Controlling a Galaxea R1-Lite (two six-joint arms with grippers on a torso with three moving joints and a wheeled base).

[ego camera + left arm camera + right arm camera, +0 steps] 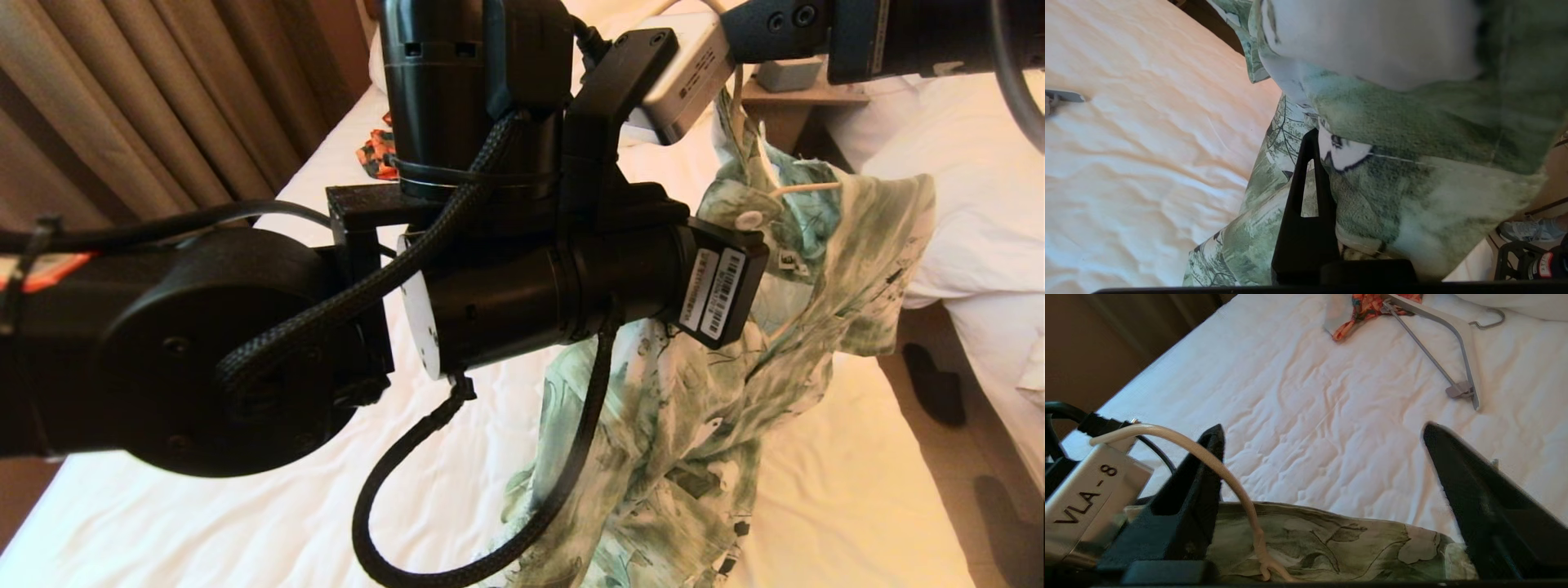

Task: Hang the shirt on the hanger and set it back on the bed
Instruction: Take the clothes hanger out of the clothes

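Note:
The green-and-white leaf-print shirt (735, 392) hangs in the air above the bed (245, 514), its lower part trailing down to the white sheet. A cream rod of the hanger (804, 188) pokes out near the collar. My left gripper (1319, 141) is shut on shirt fabric (1412, 192); one black finger (1306, 212) shows and cloth hides the other. My right gripper (1323, 430) is open just above the shirt's top edge (1331, 543). The hanger's thin hook (1224, 473) arcs past one of its fingers. I cannot tell what bears the hook.
A thick grey hanger (1457, 339) and an orange patterned garment (1367, 308) lie farther up the bed. Curtains (163, 98) run along the left. A second bed (980, 180), a small bedside table (804, 90) and dark shoes (935, 384) are on the right.

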